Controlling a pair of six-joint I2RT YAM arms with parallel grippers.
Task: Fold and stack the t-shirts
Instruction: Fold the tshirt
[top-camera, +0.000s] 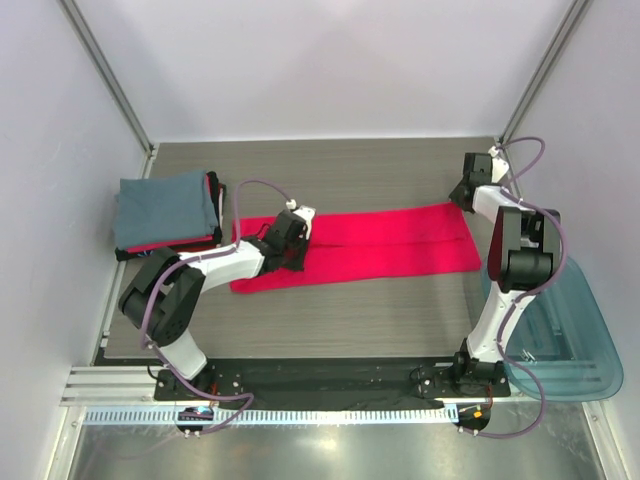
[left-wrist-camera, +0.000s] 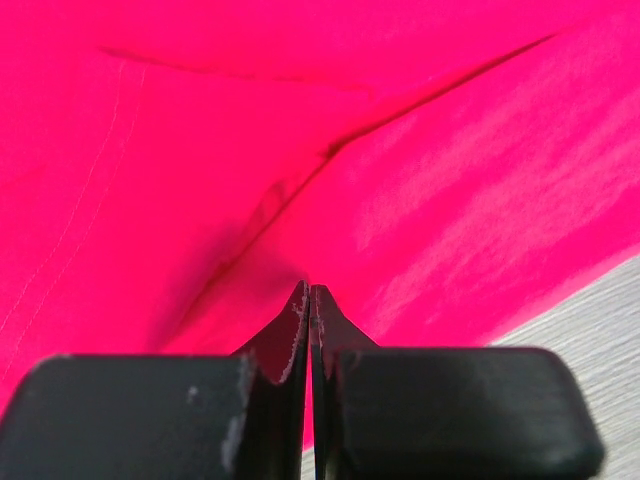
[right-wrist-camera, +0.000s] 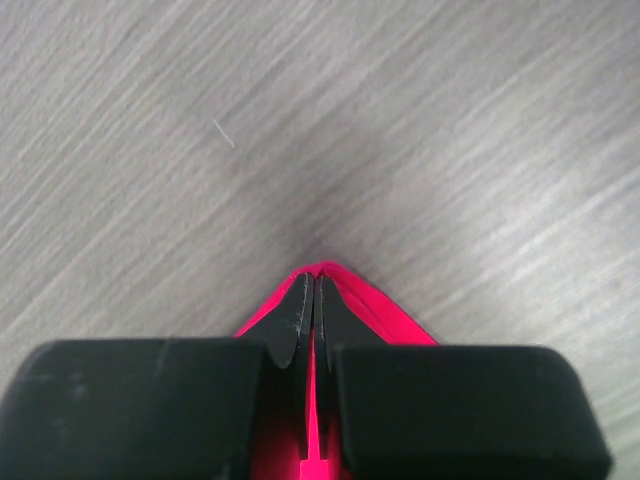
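Note:
A bright red-pink t-shirt (top-camera: 380, 250) lies folded into a long strip across the middle of the table. My left gripper (top-camera: 292, 250) is down on its left part. In the left wrist view that gripper (left-wrist-camera: 309, 290) is shut, with the pink cloth (left-wrist-camera: 420, 180) puckered into creases at its tips. My right gripper (top-camera: 462, 198) is at the strip's far right corner. The right wrist view shows it (right-wrist-camera: 312, 278) shut, a pink edge of the shirt (right-wrist-camera: 385, 305) pinched between and wrapped round its fingertips. A stack of folded t-shirts (top-camera: 165, 208), slate blue-grey on top with red under it, sits at the left.
A translucent teal tub (top-camera: 570, 340) stands off the table's near right corner, beside the right arm's base. The wood-grain table (top-camera: 350, 310) ends at white walls behind and on both sides. Metal rails run along the near edge.

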